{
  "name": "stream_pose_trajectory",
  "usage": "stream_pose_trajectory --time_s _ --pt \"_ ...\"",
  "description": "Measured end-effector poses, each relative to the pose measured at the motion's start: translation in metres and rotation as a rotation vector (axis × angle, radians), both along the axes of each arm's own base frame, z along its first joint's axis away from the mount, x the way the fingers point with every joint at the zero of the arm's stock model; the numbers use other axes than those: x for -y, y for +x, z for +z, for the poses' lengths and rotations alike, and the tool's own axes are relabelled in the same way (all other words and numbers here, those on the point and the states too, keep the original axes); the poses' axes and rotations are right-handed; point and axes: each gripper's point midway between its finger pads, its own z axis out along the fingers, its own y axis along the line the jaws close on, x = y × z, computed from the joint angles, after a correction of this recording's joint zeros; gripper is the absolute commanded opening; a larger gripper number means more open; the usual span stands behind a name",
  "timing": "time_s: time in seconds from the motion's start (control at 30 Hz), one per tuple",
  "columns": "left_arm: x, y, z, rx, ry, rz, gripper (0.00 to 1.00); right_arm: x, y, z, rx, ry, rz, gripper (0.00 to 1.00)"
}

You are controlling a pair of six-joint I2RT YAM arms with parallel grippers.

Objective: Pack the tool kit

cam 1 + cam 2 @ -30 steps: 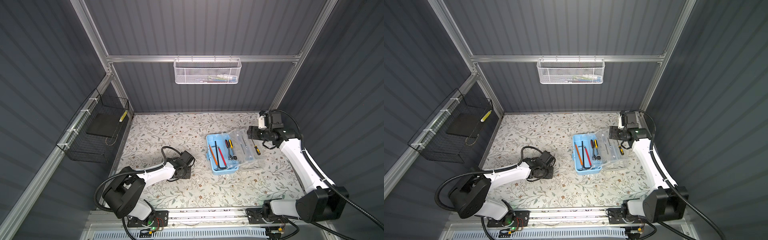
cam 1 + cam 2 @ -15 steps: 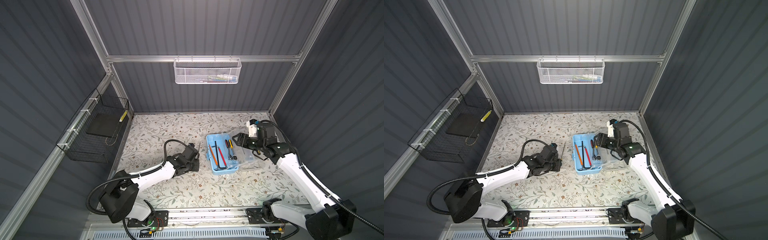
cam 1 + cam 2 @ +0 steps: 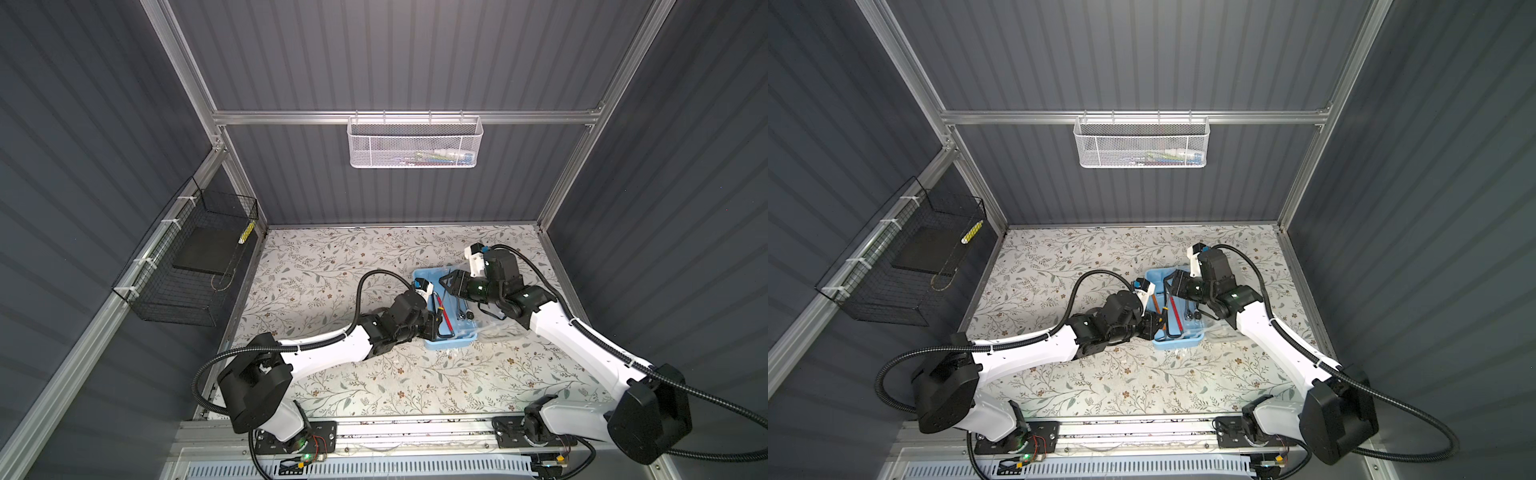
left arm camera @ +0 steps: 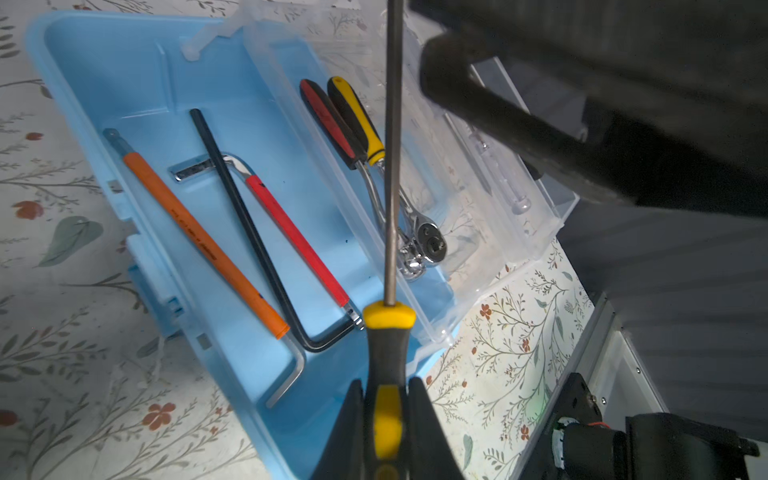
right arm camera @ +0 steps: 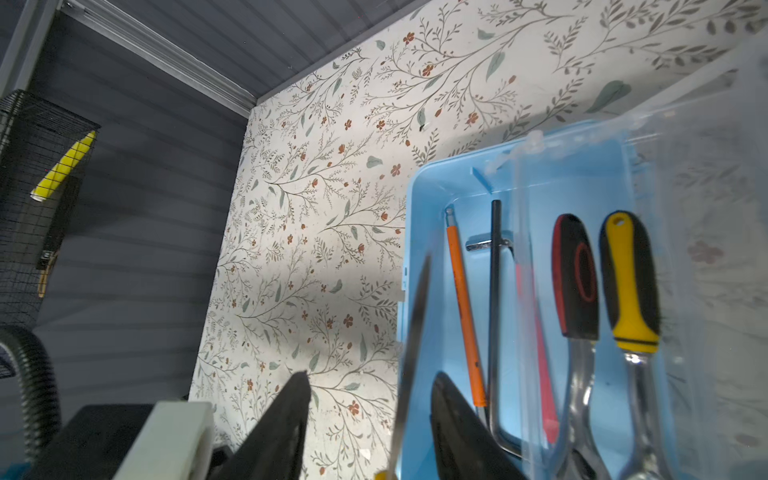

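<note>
Two arms meet over the open tool kit box, mid-right on the floral table
The left arm stretches low; left gripper clamps a black-and-yellow screwdriver by its handle. The right arm bends down; right gripper jaws stand apart around the shaft. The print on the orange hex key is unreadable

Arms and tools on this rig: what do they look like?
Both arms alike: left arm and right arm have white links, black joint housings and black ribbed cable hoses. The left tool and right tool: black, tapered fingers. White camera mount at each wrist.
</note>
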Motion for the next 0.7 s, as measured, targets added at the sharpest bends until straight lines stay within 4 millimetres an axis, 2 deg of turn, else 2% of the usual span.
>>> stream_pose_trajectory --time_s 0.33,0.5,0.57,0.7 --pt "0.011 0.003 0.004 -0.003 -0.039 0.01 0.01 0.001 0.004 0.001 0.004 0.004 -0.019 0.4" --pt "0.015 0.006 0.016 0.024 -0.083 0.01 0.02 0.002 0.001 -0.003 -0.009 -0.009 -0.021 0.41" --pt "0.017 0.006 0.02 0.033 -0.097 0.009 0.02 0.002 0.001 -0.004 -0.01 -0.012 -0.019 0.36" --pt "0.02 0.006 0.027 0.045 -0.124 0.005 0.02 0.003 0.0 -0.007 -0.018 -0.022 -0.015 0.19"
